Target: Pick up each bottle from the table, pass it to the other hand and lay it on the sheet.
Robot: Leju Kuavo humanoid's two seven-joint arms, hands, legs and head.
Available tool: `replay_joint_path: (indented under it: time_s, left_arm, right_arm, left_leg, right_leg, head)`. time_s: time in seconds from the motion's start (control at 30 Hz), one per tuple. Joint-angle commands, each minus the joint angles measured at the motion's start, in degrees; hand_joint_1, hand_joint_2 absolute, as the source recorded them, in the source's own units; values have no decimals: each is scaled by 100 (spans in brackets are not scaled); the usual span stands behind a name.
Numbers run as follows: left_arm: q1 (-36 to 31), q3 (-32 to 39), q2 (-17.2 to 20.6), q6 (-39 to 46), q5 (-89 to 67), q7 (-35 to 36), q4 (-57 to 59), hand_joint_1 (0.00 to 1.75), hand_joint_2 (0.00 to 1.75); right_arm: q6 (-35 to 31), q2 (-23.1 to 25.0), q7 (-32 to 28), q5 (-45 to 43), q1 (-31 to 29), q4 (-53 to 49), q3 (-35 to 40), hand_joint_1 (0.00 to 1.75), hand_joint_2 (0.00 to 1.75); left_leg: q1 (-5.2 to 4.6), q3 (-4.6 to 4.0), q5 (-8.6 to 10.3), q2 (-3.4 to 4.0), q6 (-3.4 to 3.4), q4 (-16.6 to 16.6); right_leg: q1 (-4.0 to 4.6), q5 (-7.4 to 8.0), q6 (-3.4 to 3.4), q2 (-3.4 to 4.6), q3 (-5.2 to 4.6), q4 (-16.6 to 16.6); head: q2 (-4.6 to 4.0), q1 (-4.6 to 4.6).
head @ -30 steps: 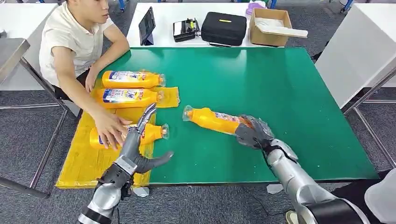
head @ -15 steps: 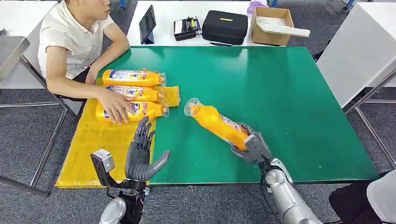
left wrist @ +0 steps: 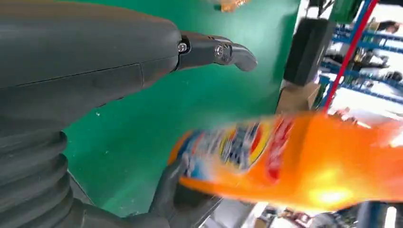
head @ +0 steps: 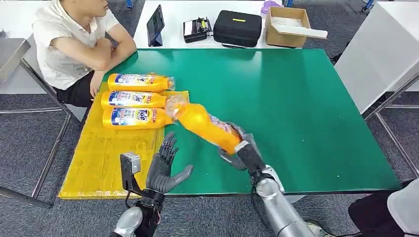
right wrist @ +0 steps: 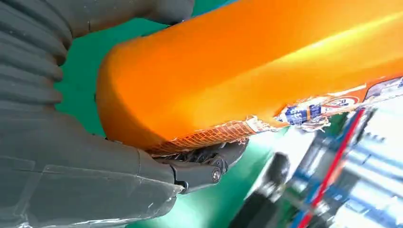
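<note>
The right hand (head: 242, 150) is gripping an orange bottle (head: 205, 126) by its base, fingers wrapped round it, and holding it tilted above the green table (head: 296, 98), its cap end pointing toward the yellow sheet (head: 99, 158); the cap itself is hard to make out, blurred against the sheet's corner; in the right wrist view the bottle (right wrist: 247, 66) is covering most of the fingers (right wrist: 204, 168) beneath it. The left hand (head: 165, 168) is hovering over the table's near edge, just beside the sheet, fingers spread apart and holding nothing; in the left wrist view the bottle (left wrist: 294, 156) is showing as a blur near the thumb (left wrist: 216, 50), label unreadable. Three bottles (head: 133, 100) are lying side by side on the far end of the sheet, at the table's left edge. A person (head: 69, 44) is sitting at the far left corner, arms folded, partly cut off by the picture's top edge.
</note>
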Motion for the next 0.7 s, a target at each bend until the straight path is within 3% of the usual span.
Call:
replay_joint_path:
  time_s: [0.03, 0.47, 0.7]
  left_arm:
    - [-345, -307, 101, 19, -26, 9, 645, 0, 175]
    - [-392, -343, 85, 96, -357, -207, 234, 0, 175]
    - [-438, -38, -58, -164, 313, -155, 228, 0, 175]
  right_arm:
    - [-58, 202, 101, 63, -440, 412, 782, 175, 175]
    - [-230, 307, 7, 149, -551, 652, 1378, 175, 175]
    - [-240, 335, -162, -80, -412, 773, 1565, 175, 175]
  left_leg:
    - [4, 25, -11, 15, -2, -2]
    - [4, 13, -14, 21, -3, 4]
    - [7, 22, -19, 14, -1, 5]
  right_leg:
    - [8, -8, -22, 6, 23, -5]
    - [8, -8, -25, 14, 13, 1]
    - [12, -14, -27, 4, 25, -1]
  head:
    - [0, 0]
    - [0, 0]
    - [0, 0]
